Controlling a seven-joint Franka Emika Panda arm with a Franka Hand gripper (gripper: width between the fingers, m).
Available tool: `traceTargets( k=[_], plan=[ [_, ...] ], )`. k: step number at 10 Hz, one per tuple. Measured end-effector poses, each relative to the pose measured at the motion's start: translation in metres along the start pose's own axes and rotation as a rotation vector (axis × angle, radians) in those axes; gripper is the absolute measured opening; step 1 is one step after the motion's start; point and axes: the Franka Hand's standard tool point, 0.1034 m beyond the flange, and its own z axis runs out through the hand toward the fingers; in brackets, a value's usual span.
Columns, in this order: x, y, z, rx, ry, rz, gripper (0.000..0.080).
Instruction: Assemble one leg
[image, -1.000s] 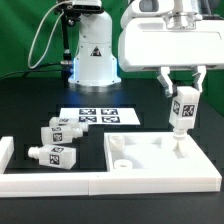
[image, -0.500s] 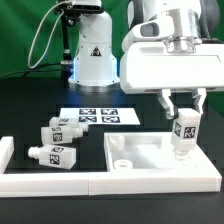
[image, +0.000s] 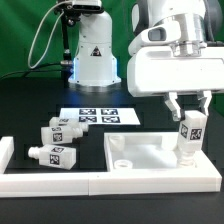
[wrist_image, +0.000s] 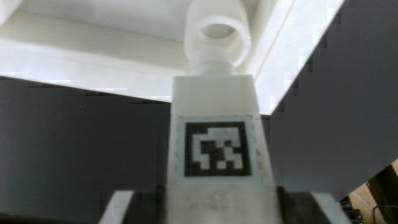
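My gripper (image: 190, 108) is shut on a white leg (image: 190, 133) with a black-and-white tag and holds it upright. The leg's narrow stub end points down over the near right corner of the large flat white panel (image: 140, 152). In the wrist view the leg (wrist_image: 221, 120) runs away from the jaws, its stub end (wrist_image: 217, 38) over the white panel (wrist_image: 107, 45). Whether the stub touches the panel I cannot tell. Three more legs lie on the black table at the exterior view's left, around one with a tag facing up (image: 55, 156).
The marker board (image: 98, 117) lies flat behind the loose legs. A low white rail (image: 60, 182) runs along the front with an end piece at the left. The robot base (image: 92, 55) stands at the back.
The gripper has carried the leg lower and slightly toward the exterior view's right, over the panel's near right corner. The loose legs have not moved.
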Motion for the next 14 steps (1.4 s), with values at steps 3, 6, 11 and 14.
traceTargets(
  k=[3, 6, 11, 14],
  plan=[
    [-0.009, -0.003, 0.006, 0.003, -0.015, -0.004, 0.0287],
    [-0.018, -0.003, 0.014, 0.001, -0.023, -0.005, 0.0287],
    [-0.018, -0.002, 0.017, -0.006, 0.003, -0.008, 0.0339],
    [-0.020, -0.003, 0.018, 0.002, -0.037, -0.007, 0.0625]
  ],
)
